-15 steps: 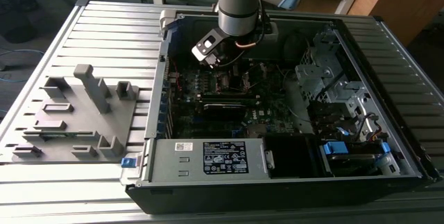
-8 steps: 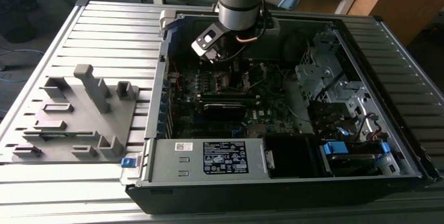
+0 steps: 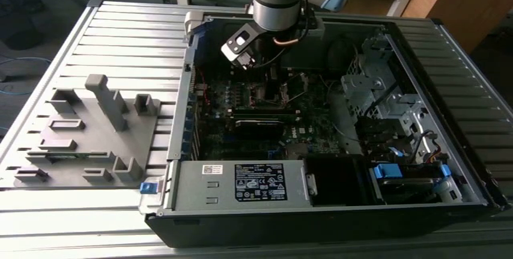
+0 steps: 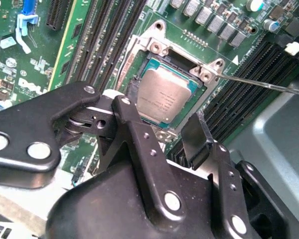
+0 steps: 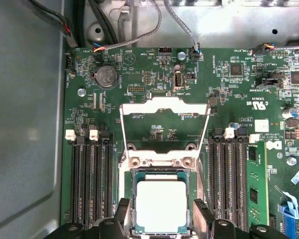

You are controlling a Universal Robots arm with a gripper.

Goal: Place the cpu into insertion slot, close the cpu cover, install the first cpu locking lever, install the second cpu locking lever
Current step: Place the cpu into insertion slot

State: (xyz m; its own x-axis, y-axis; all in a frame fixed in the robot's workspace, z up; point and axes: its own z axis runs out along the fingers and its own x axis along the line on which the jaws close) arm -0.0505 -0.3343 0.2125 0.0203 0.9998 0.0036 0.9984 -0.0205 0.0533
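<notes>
cpu (image 5: 161, 205) seated in insertion slot (image 5: 161, 173), cpu cover (image 5: 164, 105) open, gripper (image 5: 161, 213) fingers spread apart

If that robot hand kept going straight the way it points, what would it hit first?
Probably the cpu, lying in the insertion slot between the hand's open fingers, though depth is unclear.

The surface (image 3: 120, 36) is a grey ribbed metal top; an open black computer case (image 3: 321, 226) lies on it toward the exterior view's right; a grey moulded fixture plate (image 3: 152, 148) sits just beside the case, on the exterior view's left.
</notes>
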